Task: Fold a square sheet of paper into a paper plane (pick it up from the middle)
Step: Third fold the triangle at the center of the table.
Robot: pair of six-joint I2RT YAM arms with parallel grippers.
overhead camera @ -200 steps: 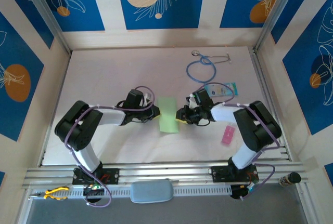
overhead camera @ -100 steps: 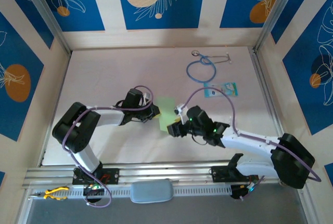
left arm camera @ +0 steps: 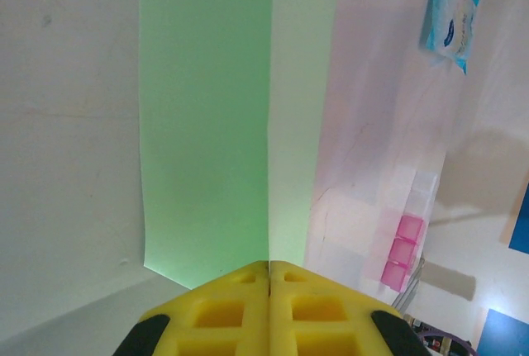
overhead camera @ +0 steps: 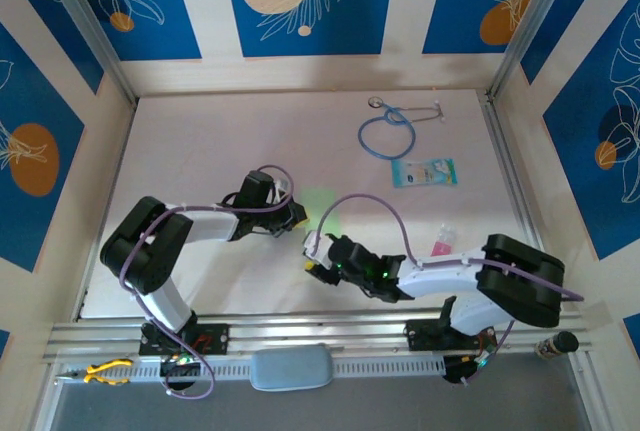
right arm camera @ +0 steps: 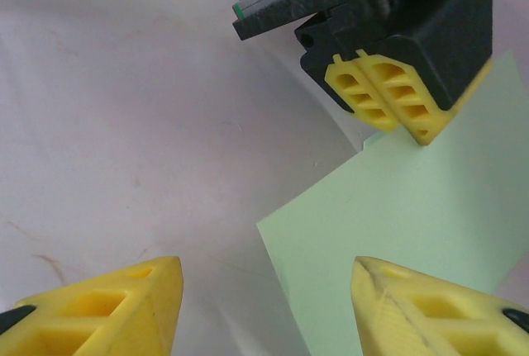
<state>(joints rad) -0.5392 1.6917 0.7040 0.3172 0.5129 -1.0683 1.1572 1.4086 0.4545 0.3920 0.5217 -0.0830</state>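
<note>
The left tool [left arm camera: 269,267] is pressing its 2 yellow fingers flat together and pinching the near edge of the square sheet of paper [left arm camera: 207,125]. In the left wrist view, the light-green sheet is stretching straight ahead of that tool. 1 lengthwise crease is running in line with the seam between the fingers, with a darker green half to its left and a paler half to its right. The right tool [right arm camera: 264,267] is standing wide, its 2 fingers [right arm camera: 116,298] well apart with nothing between them. It is hovering over the counter [overhead camera: 200,151] and facing the left tool. In the right wrist view, a free corner of the sheet is lying just ahead of the gap and casting a shadow on the counter. From above, a stethoscope [overhead camera: 387,131] and a teal-and-white packet [overhead camera: 424,172] are lying well beyond the right tool. A pink strip [overhead camera: 441,243] is sitting beside its arm.
</note>
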